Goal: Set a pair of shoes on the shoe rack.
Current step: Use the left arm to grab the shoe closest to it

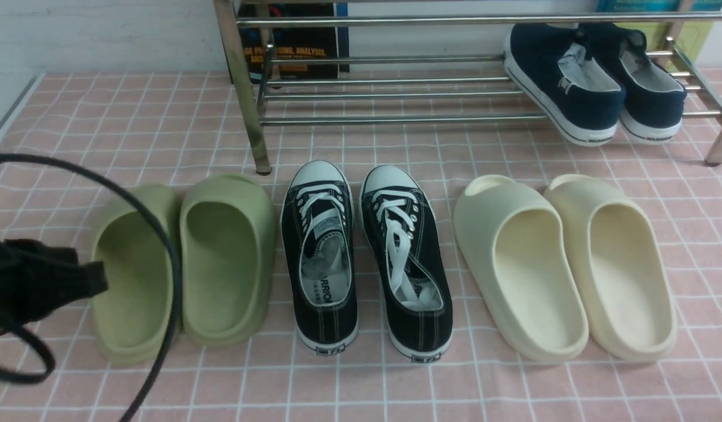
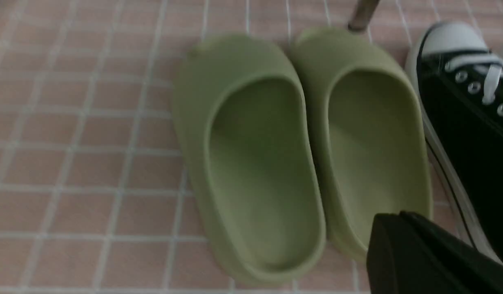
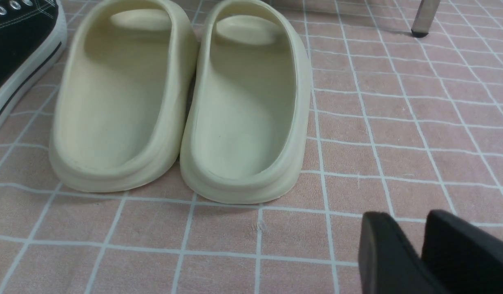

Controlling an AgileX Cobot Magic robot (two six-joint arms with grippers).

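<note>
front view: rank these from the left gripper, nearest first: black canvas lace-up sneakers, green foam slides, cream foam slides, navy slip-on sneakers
From the left gripper, at the far left:
1. Green foam slides, left end of the row.
2. Black canvas lace-up sneakers, middle.
3. Cream foam slides, right end.
4. Navy slip-on sneakers, back right on the chrome shoe rack.

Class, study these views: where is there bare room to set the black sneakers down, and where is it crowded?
Free: the shoe rack lower bars, from its left end across to the navy slip-ons; also the cloth strip between rack and shoe row. Crowded: the row itself, with green slides, black sneakers and cream slides close together.
</note>
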